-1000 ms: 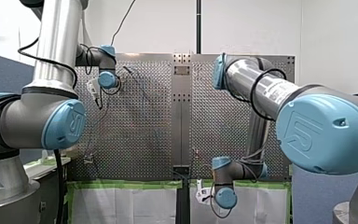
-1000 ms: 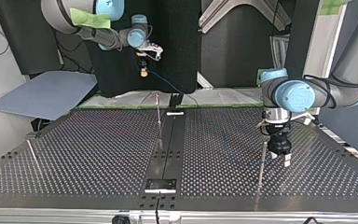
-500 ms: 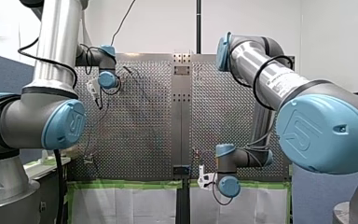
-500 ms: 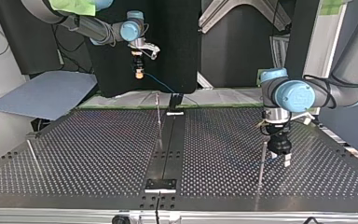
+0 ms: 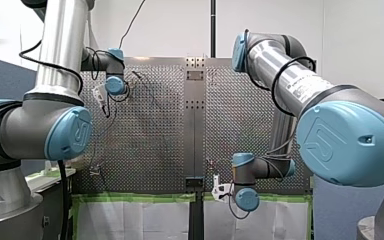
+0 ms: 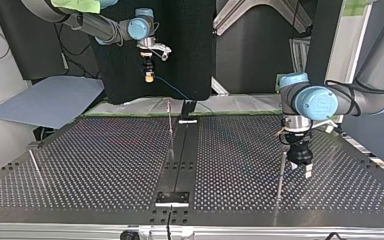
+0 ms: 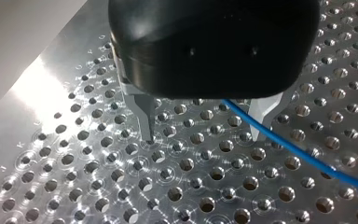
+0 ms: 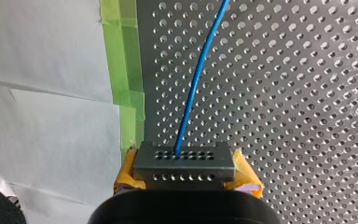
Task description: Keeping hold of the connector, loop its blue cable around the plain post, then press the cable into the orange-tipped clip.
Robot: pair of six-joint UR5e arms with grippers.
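Observation:
In the right wrist view my right gripper (image 8: 184, 175) is shut on a grey perforated connector (image 8: 184, 161), with its yellow pads on both sides. The blue cable (image 8: 196, 79) leaves the connector and runs out over the perforated plate. In the top view this gripper (image 6: 150, 74) hangs high above the table's far edge, and the cable (image 6: 172, 90) slopes down from it. My left gripper (image 6: 300, 171) stands low over the plate beside a plain thin post (image 6: 281, 172). Its metal fingers (image 7: 145, 119) are open, and the cable (image 7: 298, 151) passes one fingertip along the plate.
Another thin post (image 6: 170, 125) stands near the dark centre strip (image 6: 182, 160), and a third (image 6: 35, 165) near the top view's left edge. Green tape and white paper (image 8: 51, 93) border the plate (image 6: 105, 165) on the right gripper's side.
My right arm has lifted and turned the connector, moving it slightly toward the top view's left. My left arm has not moved.

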